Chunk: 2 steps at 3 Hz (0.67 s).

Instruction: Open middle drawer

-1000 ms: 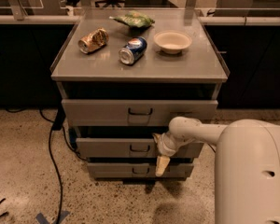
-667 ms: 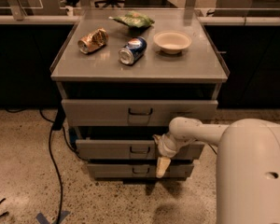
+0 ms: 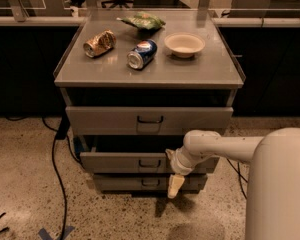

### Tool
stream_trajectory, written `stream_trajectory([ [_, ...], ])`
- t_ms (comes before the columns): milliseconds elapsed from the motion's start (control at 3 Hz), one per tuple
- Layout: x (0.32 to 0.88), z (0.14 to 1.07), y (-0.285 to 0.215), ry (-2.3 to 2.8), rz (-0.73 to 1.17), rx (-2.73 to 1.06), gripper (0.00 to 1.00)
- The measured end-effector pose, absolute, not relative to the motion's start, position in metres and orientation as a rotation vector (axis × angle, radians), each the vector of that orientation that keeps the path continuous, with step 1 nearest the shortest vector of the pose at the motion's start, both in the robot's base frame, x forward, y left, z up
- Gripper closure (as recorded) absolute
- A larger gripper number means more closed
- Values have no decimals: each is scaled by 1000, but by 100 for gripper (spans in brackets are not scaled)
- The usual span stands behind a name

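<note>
The grey cabinet (image 3: 150,76) has three drawers. The middle drawer (image 3: 115,162) has a flat, low grey front and a small dark loop handle (image 3: 150,163). It stands out a little from the cabinet, with a dark gap above it. My gripper (image 3: 176,184) hangs pointing down at the right part of this drawer's front, right of the handle, its cream tip reaching in front of the bottom drawer (image 3: 120,183). My white arm (image 3: 225,146) comes in from the right. The taller top drawer (image 3: 105,120) is above.
On the cabinet top lie a crushed gold can (image 3: 100,43), a blue soda can (image 3: 141,54) on its side, a green bag (image 3: 142,21) and a white bowl (image 3: 184,44). A black cable (image 3: 54,159) runs down the floor at left. Dark counters stand behind.
The middle drawer's front and my gripper have shifted slightly toward the camera; the gap above the drawer looks a bit wider.
</note>
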<state>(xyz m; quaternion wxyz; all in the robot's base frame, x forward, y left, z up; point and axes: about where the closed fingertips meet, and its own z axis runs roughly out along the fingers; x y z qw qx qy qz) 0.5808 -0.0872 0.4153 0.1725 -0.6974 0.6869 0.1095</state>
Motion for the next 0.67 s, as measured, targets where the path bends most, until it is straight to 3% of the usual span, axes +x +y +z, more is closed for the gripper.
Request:
stream_trajectory([
  [667, 604, 392, -90, 1956, 323, -2016, 0],
])
